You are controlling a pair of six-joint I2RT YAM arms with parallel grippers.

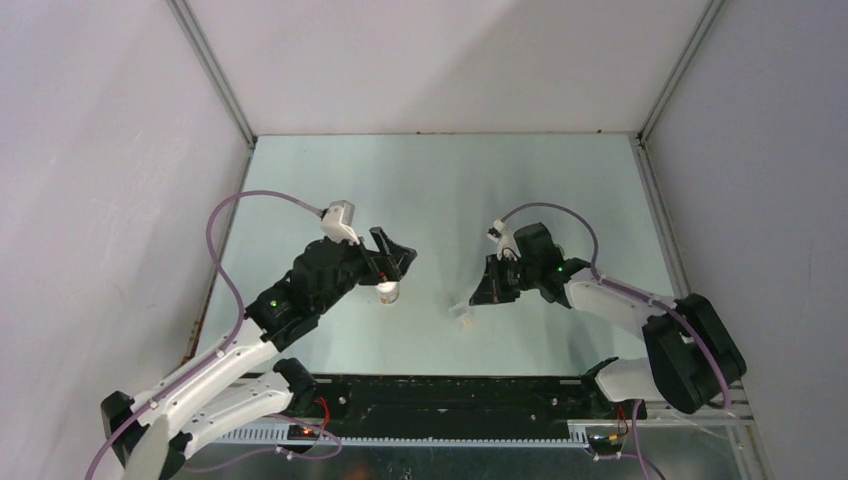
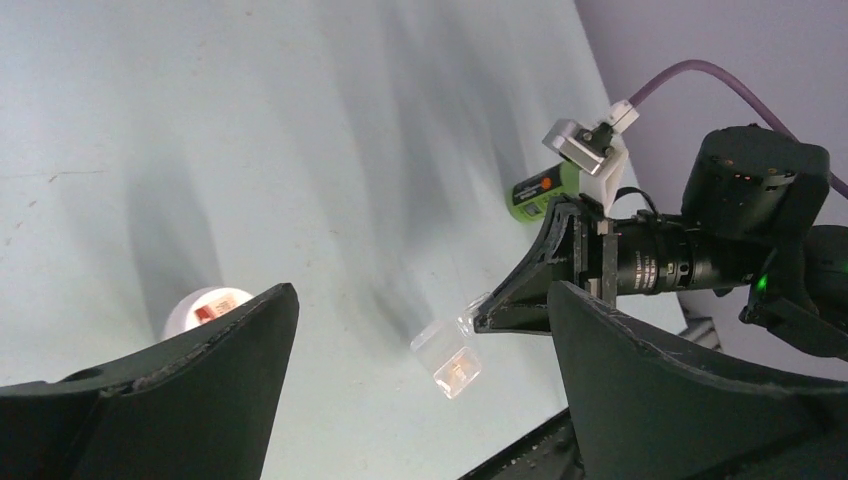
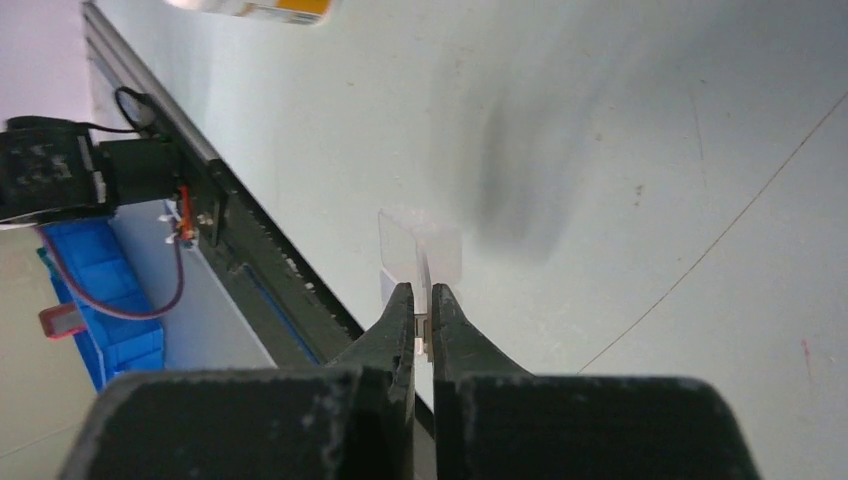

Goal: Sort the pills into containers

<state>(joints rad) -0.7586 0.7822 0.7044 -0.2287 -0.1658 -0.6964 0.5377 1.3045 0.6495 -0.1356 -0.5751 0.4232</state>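
Pale tabletop (image 1: 450, 190) looks slick, so the right gripper (image 3: 422, 302), pinching the pill box (image 3: 442, 252) by its wall, may tip it; left gripper (image 2: 422, 292) hangs spread.

A pale green table (image 1: 450, 180), walled in white on three sides, carries three small items under bright light. A translucent pill box (image 1: 461, 312) rests near the middle of the near edge, just short of the black rail (image 1: 450, 395) that runs along that edge. To its left, well apart, a white bottle (image 1: 388, 292) with a red label stands on the surface. A green bottle (image 2: 540, 193) with a black and orange label sits toward the right side, farther from the near edge than the box; how it stands cannot be told. Fine scratches and dark specks (image 3: 640, 190) mark the tabletop around the box.
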